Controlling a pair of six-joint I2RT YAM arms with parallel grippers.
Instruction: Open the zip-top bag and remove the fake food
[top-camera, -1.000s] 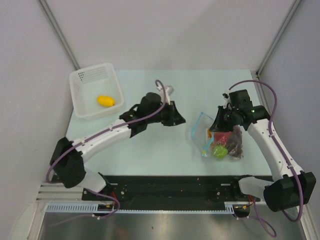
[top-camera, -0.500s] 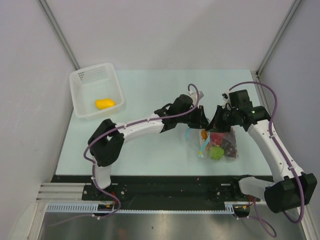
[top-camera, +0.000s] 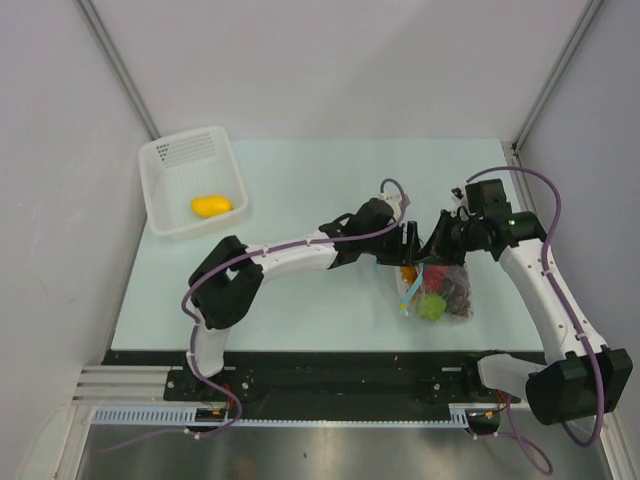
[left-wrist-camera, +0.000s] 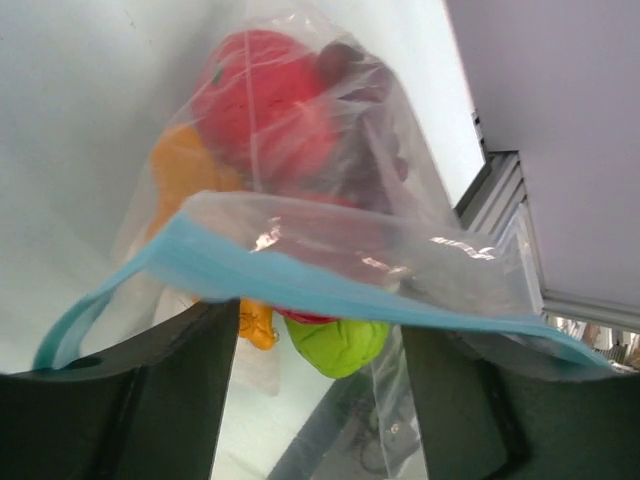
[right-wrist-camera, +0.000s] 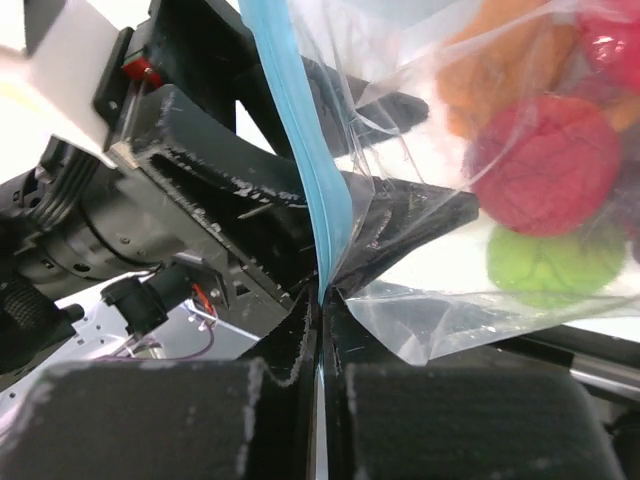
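Partway: bag (top-camera: 440, 295) well apart from basket (top-camera: 165, 215), mouth partly open; right gripper (top-camera: 432, 250) pinched tight on zip strip (right-wrist-camera: 305, 150); left gripper (top-camera: 408, 248) spread wide, gripping nothing; yellow piece (top-camera: 211, 206) in basket; red, green, orange, purple food (left-wrist-camera: 265, 95) not yet out.

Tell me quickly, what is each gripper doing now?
Left gripper: open, jaws at the zip-top bag's mouth.
Right gripper: shut on the bag's zip strip.

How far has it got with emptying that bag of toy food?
Early on. One yellow piece lies in the white basket. The right gripper is pinching the blue strip of the zip-top bag, and the open left gripper sits at its mouth. A red fruit, orange piece, green fruit and purple grapes are inside, all to come out.
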